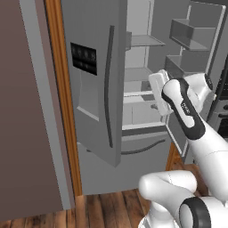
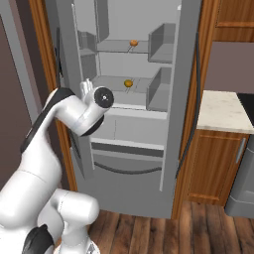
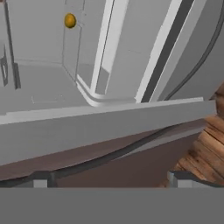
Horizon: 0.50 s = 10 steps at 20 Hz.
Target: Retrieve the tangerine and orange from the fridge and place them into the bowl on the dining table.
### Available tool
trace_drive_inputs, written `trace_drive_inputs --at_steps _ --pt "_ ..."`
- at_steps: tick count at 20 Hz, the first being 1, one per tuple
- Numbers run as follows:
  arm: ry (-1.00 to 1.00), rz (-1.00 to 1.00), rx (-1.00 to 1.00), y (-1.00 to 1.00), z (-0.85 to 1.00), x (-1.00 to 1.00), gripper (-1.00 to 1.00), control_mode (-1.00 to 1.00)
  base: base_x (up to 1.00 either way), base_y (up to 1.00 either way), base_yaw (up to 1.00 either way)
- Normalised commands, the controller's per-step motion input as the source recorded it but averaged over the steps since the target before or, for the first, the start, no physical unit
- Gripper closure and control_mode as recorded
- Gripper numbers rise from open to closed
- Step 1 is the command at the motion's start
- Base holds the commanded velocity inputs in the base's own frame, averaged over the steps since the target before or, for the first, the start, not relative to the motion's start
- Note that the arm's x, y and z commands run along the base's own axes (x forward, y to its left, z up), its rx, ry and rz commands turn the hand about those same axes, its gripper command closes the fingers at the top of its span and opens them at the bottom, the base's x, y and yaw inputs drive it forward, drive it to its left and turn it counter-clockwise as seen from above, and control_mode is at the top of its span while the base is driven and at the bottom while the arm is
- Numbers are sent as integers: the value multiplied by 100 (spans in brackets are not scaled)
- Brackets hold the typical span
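Note:
The grey fridge (image 1: pixel 91 102) (image 2: pixel 134 131) stands with both doors swung open. Inside, one small orange fruit (image 2: pixel 133 43) lies on the upper shelf and a yellower one (image 2: pixel 128 83) (image 3: pixel 69 20) on the middle shelf. I cannot tell which is the tangerine and which the orange. My gripper (image 1: pixel 156 91) (image 2: pixel 87 85) (image 3: pixel 110 179) hangs open in front of the lower shelves and drawers, well short of both fruits, with nothing between its fingertips (image 3: pixel 41 179). The bowl and the dining table are out of view.
The left fridge door (image 1: pixel 95 80) juts out beside my arm, and the right door's bins (image 1: pixel 189 35) stand behind my hand. A wooden cabinet with a cream counter (image 2: pixel 223 111) sits right of the fridge. A brown wall panel (image 1: pixel 22 111) is at the left.

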Motion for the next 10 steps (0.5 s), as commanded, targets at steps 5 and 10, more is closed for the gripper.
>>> trace_drive_inputs --at_steps 5,10 --pt "-1 -3 8 12 -23 45 -100 -100 0 0 0" --pt "0 -2 6 0 -9 51 -100 -100 0 0 0"
